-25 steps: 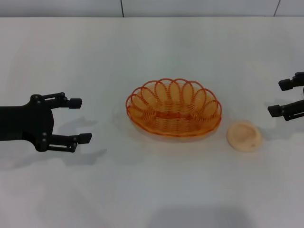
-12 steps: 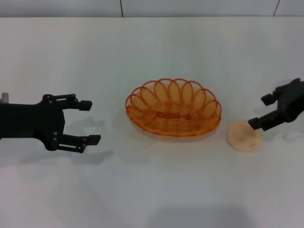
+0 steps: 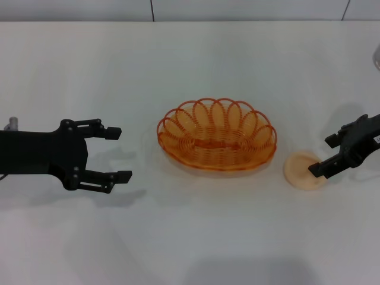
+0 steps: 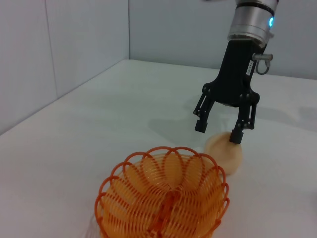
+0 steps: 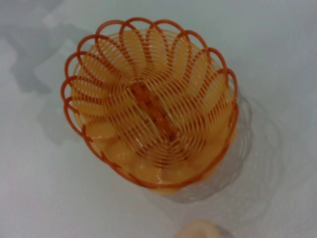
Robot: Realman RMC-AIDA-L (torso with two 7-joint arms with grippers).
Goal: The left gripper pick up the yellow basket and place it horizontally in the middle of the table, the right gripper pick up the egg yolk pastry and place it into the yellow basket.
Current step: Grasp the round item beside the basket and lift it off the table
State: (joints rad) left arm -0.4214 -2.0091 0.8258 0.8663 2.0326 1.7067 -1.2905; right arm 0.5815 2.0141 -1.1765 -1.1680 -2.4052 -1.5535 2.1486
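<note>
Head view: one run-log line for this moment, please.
yellow basket: mid-table, empty | egg yolk pastry: on table, right of basket | right hand: open, at pastry | left hand: open, left of basket

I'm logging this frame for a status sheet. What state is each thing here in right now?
yellow basket: upright on the table, empty, untouched.
egg yolk pastry: lying on the table beside the basket, not lifted.
left gripper: jaws open, holding nothing, apart from the basket.
right gripper: jaws open, right over the pastry, not closed on it.
</note>
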